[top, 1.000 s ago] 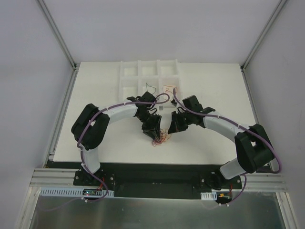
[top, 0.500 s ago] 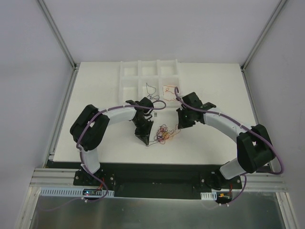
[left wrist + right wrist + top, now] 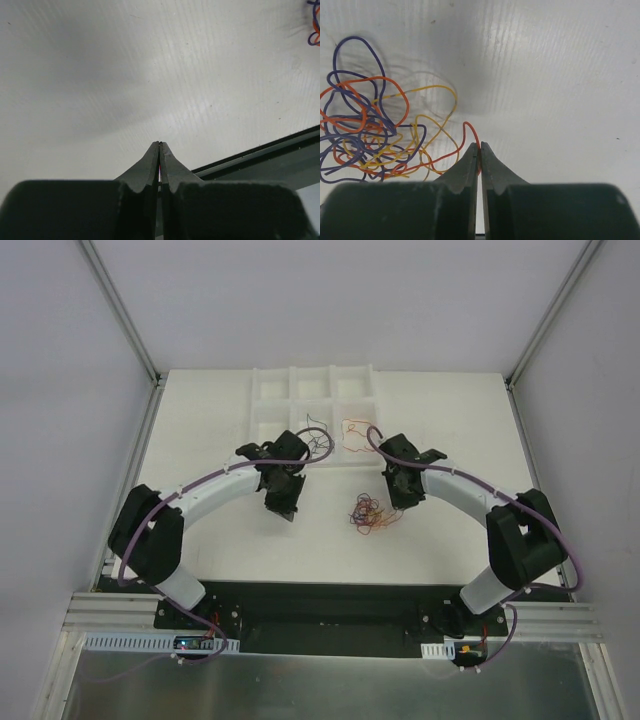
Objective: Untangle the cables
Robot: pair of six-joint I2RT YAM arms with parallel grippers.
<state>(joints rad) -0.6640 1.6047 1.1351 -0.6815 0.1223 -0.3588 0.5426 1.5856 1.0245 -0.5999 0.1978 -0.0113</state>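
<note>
The cables (image 3: 372,510) form a small tangle of orange, dark purple and yellow wires on the white table between the arms. In the right wrist view the tangle (image 3: 370,135) lies to the left of my right gripper (image 3: 479,145), which is shut on an orange cable (image 3: 468,127) that leads out of it. From above, the right gripper (image 3: 404,498) is just right of the tangle. My left gripper (image 3: 284,508) is well left of it and shut (image 3: 160,143). No cable shows between its fingers. The tangle's edge (image 3: 314,25) shows at the left wrist view's top right.
A white foam tray (image 3: 268,400) with square compartments stands at the back. One compartment holds a dark cable (image 3: 318,435), another an orange one (image 3: 355,427). The table's dark front rail (image 3: 270,155) runs in front of the left gripper.
The right gripper has dragged the tangle to the right. The left gripper has pulled away from it, up and to the left, and the left arm has stretched out.
</note>
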